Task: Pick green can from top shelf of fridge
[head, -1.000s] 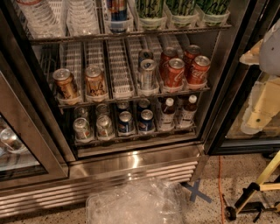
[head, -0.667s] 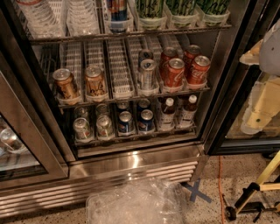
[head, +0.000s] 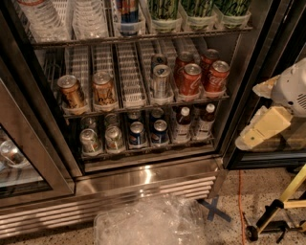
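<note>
Three green cans (head: pixel 165 8) with pale leafy streaks stand side by side in clear cup holders at the right of the top shelf (head: pixel 143 37); only their lower halves show at the upper edge. A blue can (head: pixel 128 12) stands left of them. The fridge (head: pixel 143 177) is open, with its steel base panel below. My gripper (head: pixel 262 130), white and cream, hangs at the right edge outside the fridge, well below and to the right of the green cans, touching nothing.
The middle rack holds copper cans (head: pixel 71 91), silver cans (head: pixel 160 80) and red cola cans (head: pixel 191 79); the bottom rack holds cans and bottles. A crumpled clear plastic bag (head: pixel 153 222) lies on the floor. A blue tape cross (head: pixel 214 209) and a yellow-black stand (head: pixel 282 206) are at the right.
</note>
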Motion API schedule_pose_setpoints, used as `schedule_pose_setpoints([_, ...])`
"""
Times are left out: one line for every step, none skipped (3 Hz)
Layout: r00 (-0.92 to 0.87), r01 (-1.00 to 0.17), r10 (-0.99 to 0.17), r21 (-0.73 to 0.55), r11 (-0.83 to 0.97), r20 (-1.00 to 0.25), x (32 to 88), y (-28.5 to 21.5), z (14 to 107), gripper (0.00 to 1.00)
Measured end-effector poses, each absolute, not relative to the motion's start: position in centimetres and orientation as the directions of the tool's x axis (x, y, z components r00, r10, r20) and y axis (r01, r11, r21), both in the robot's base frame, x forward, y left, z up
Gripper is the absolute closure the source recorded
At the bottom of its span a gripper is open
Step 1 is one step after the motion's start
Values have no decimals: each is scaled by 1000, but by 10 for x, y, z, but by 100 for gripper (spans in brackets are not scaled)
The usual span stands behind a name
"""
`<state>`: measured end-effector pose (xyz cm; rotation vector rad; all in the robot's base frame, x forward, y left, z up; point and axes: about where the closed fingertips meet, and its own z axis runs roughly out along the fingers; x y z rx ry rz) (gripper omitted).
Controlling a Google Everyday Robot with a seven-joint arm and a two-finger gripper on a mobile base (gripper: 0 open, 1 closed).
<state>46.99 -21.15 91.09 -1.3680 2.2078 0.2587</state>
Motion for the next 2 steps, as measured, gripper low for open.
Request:
schedule_pose_setpoints([-313,-863,-618,-56,502,-721,495,-198,903,0])
schedule_pose_setpoints([-308,-868,-552,-9,496,-775,494,-183,912,0])
